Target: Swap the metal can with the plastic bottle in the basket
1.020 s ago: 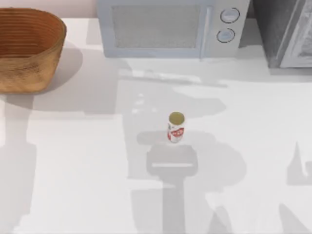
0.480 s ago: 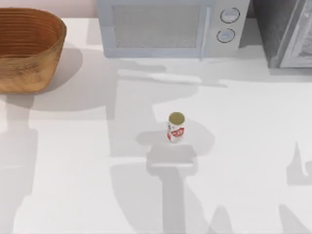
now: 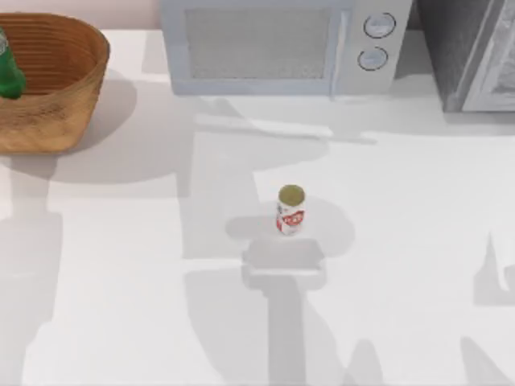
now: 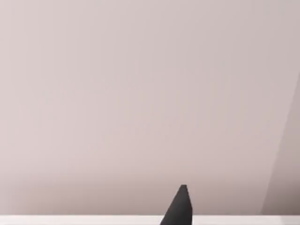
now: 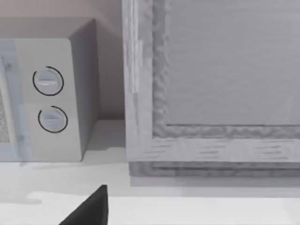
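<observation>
The metal can (image 3: 290,211), white with a red label and an olive top, stands upright near the middle of the white table. The wicker basket (image 3: 68,96) sits at the table's far left corner. The green plastic bottle (image 3: 8,74) shows at the top view's left edge, over the basket's inside; what holds it is out of view. A dark part of my left gripper (image 4: 180,208) pokes into the left wrist view against a plain pinkish wall. A dark part of my right gripper (image 5: 91,210) shows in the right wrist view, low over the table and facing the back.
A pale microwave (image 3: 282,44) stands along the back edge, its two dials (image 5: 49,98) also in the right wrist view. A grey cabinet (image 3: 475,56) stands at the back right, and its front (image 5: 220,84) shows in the right wrist view. Arm shadows lie across the table around the can.
The green bottle has come into sight at the left edge over the basket. Arm shadows on the table have shifted. The can has stayed put.
</observation>
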